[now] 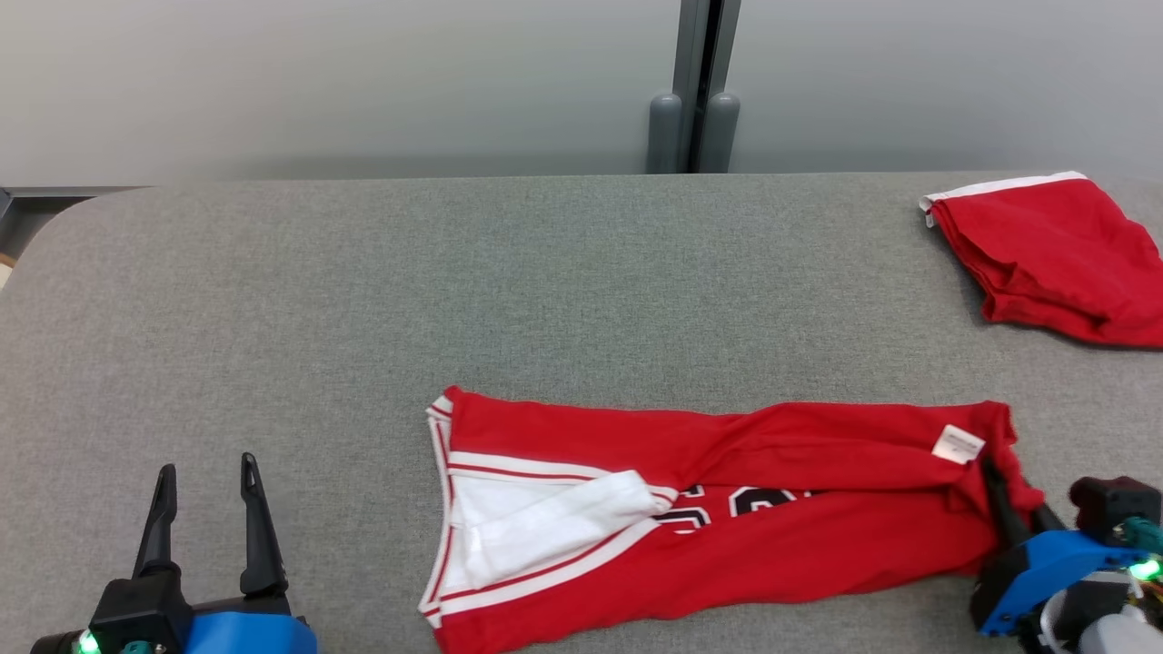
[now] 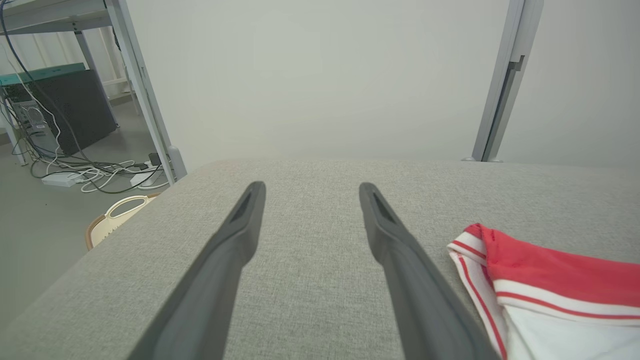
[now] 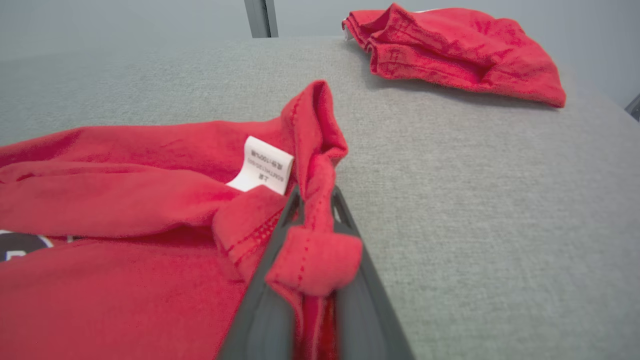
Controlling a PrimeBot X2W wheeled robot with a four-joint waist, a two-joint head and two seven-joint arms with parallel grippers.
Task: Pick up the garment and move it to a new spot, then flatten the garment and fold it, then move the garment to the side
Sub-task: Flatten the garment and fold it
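**Right fingers pinched on the jersey's hem, left fingers spread and empty**

My right gripper (image 1: 999, 486) sits at the near right of the grey fabric-covered table (image 1: 454, 291). Its two dark fingers are drawn together on the right-hand end of the red jersey (image 1: 727, 518). In my right wrist view a rolled fold of red cloth is clamped between the fingers and bulges out over them, and the hem rises in a small peak just beyond the tips. A white label (image 3: 262, 165) lies on the cloth just to the left of that peak.

The jersey lies along the near edge of the table, stretched left to right and creased lengthwise. Its left end shows white trim with thin red stripes, and a white inner panel is folded outward there. Black numerals edged in white peek out of a crease near the middle; I cannot read them.

My left gripper (image 1: 209, 468) is at the near left, well apart from the jersey. Its fingers stand wide apart with nothing between them, only bare table beyond. In my left wrist view the jersey's striped corner lies to the right of my fingers, not touching them.

A second red garment (image 1: 1054, 254) with a white edge lies bunched at the far right corner, well apart from the jersey. Behind the table is a pale wall with a grey post (image 1: 695, 91).
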